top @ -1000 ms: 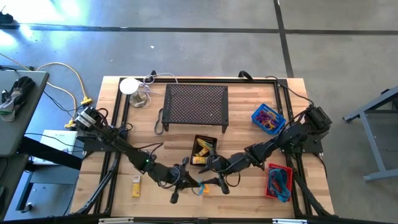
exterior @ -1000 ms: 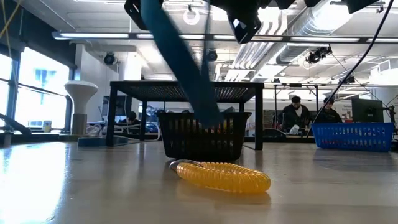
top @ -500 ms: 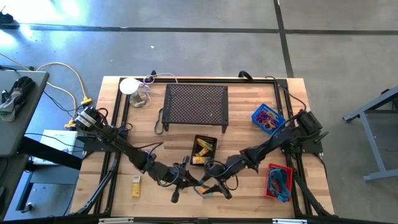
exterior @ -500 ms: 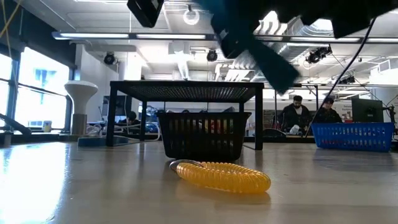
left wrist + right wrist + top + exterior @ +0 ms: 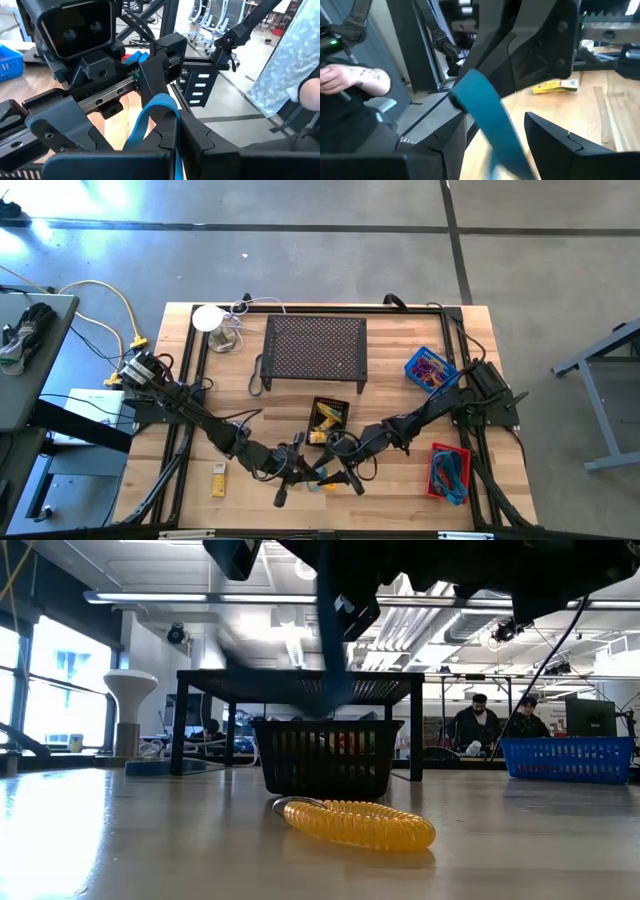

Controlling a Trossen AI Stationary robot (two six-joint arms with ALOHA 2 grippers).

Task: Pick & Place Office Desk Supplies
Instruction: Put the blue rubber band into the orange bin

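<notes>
My left gripper (image 5: 298,467) hovers over the near middle of the table, shut on a wide blue rubber band (image 5: 159,106). My right gripper (image 5: 342,471) faces it fingertip to fingertip, open, with one finger (image 5: 156,75) just past the band's loop. Below them a yellow coiled ring (image 5: 355,823) lies on its side on the wood. Yellow packets sit in the black basket (image 5: 327,418). Another yellow packet (image 5: 218,480) lies flat near the left. My left gripper pinches the blue band (image 5: 150,122) between its two fingers, which point level toward the table's right. The loop sticks out beyond the fingertips, lifted clear of the table (image 5: 335,650). My right gripper: I cannot tell whether its finger touches the top of the loop.
The black perforated stand (image 5: 314,350) is at the far middle, with the blue basket (image 5: 432,370) of coloured rings to its right. The red basket (image 5: 449,470) is near right and a white lamp (image 5: 210,318) far left. A person's hand (image 5: 350,80) shows beyond the table.
My right gripper has moved from beside the black basket toward the near edge, closing on my left gripper. The blue band was drawn out long and slanting a second ago. It is now shorter and hangs nearly upright above the table.
</notes>
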